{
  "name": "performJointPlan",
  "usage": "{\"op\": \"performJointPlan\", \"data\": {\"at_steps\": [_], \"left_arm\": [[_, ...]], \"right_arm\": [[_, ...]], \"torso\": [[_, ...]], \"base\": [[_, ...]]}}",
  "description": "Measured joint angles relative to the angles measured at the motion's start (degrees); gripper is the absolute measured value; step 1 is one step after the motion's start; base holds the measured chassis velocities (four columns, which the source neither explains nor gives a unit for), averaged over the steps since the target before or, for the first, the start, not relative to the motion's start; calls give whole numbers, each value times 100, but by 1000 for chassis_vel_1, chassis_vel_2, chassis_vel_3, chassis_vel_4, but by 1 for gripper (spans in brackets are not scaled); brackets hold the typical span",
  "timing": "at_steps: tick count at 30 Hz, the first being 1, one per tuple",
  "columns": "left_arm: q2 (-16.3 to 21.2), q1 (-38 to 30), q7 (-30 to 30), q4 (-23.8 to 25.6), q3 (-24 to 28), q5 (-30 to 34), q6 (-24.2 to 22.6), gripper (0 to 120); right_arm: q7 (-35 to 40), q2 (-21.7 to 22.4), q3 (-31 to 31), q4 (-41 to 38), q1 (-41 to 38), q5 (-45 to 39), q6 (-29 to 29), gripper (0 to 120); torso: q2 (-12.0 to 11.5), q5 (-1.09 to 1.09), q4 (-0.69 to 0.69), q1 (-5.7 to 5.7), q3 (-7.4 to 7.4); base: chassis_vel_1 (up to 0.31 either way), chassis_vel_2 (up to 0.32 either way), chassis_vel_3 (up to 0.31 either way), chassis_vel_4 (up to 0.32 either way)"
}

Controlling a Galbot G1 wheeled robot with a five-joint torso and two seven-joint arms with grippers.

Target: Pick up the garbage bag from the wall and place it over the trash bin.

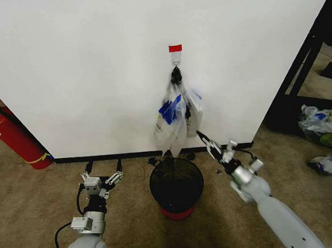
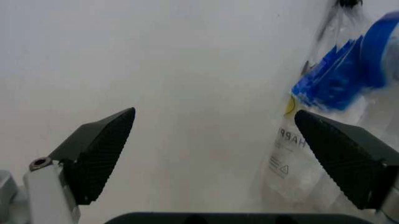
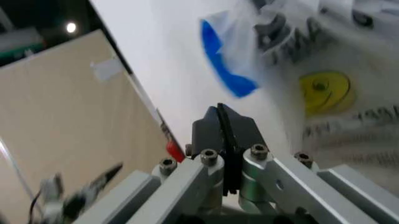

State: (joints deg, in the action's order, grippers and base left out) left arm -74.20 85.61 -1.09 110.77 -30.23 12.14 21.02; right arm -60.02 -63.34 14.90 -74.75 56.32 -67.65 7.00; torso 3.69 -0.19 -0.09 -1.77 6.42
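**Right gripper closed beside the hanging bag**

Right gripper [image 1: 202, 136] is raised toward the wall [image 1: 92, 66], its fingers pressed together with nothing between them — the tip sits just below and beside the garbage bag [image 1: 177, 120]. That bag hangs from a hook under red tape [image 1: 175, 47], directly above the trash bin [image 1: 176, 186]. Left gripper [image 1: 103, 169] waits raised too — spread wide, well to the bin's other side. Behind it stands a fire extinguisher [image 1: 15, 139].
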Motion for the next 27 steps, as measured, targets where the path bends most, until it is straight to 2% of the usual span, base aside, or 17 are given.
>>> {"op": "performJointPlan", "data": {"at_steps": [5, 13, 16, 17, 20, 26, 27], "left_arm": [[28, 7, -6, 37, -26, 11, -2, 100], [37, 28, -8, 50, 6, -12, -4, 100], [68, 25, -13, 29, -30, -4, -4, 100], [77, 24, -16, 19, -41, 0, -4, 100], [89, 21, -22, -1, -64, 5, -5, 100], [84, -34, -34, -125, -69, -6, -5, 100], [84, -34, -34, -125, -69, -6, -5, 100]], "right_arm": [[-175, 83, 187, 0, 172, 128, 35, 0], [1067, -220, -188, -274, -133, -1001, 321, 0], [1437, -346, -340, -294, -263, -1337, 274, 8], [1491, -381, -360, -278, -295, -1388, 239, 15], [1613, -475, -405, -206, -386, -1520, 150, 22], [1922, -1125, -514, 220, -864, -1981, -222, 50], [1922, -1125, -514, 220, -864, -1981, -222, 50]], "torso": [[0, -1, -1, 0, 0], [0, -1, 3, 0, 1], [0, -1, 2, 0, 1], [0, -1, 1, 0, 1], [0, -2, 1, -1, 1], [0, -2, 0, -1, 1], [0, -2, 0, -1, 1]], "base": [[0, 0, 0, 0], [0, 0, 0, 0], [0, 0, 0, 0], [0, 0, 0, 0], [0, 0, 0, 0], [0, 0, 0, 0], [0, 0, 0, 0]]}}
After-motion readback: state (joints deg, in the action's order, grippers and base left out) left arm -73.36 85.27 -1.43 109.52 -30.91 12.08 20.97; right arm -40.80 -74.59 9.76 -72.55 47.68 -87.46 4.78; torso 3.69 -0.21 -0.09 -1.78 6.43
